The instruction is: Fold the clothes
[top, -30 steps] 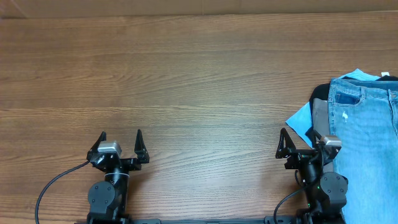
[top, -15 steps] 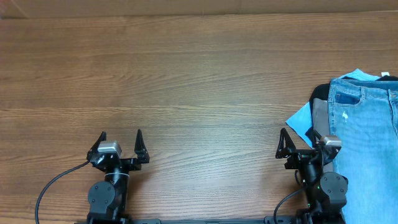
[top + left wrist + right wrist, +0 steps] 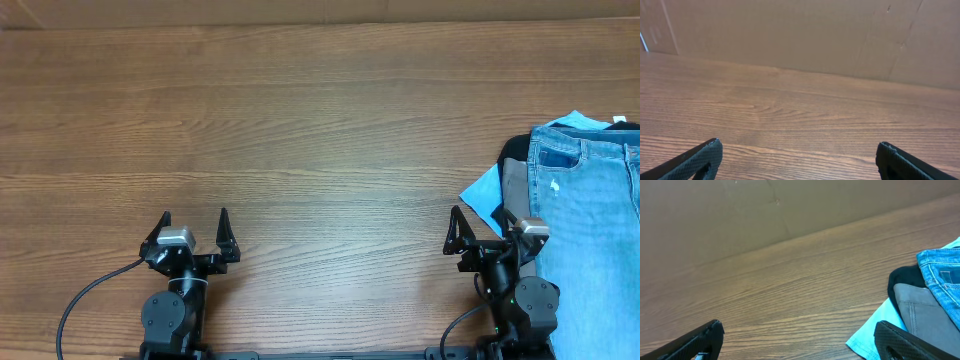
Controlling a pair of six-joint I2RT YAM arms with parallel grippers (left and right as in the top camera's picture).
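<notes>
Nothing has shifted since the earlier frames. Both arms sit parked at the near edge of the table. Left pincer and right pincer are spread wide and empty, probably a ready pose. The jeans top a stack at far right, beside the right pincer. The right wrist view shows grey trousers and a black garment layered underneath. The left wrist view shows bare wood and a grey-brown panel behind it.

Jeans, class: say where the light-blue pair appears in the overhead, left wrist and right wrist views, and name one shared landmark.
Overhead: jeans at the right edge, mid-height down to the bottom.
Left wrist: not in view.
Right wrist: jeans at the right edge.
Landmark: grey-beige trousers peeking out beside the jeans in both.
</notes>
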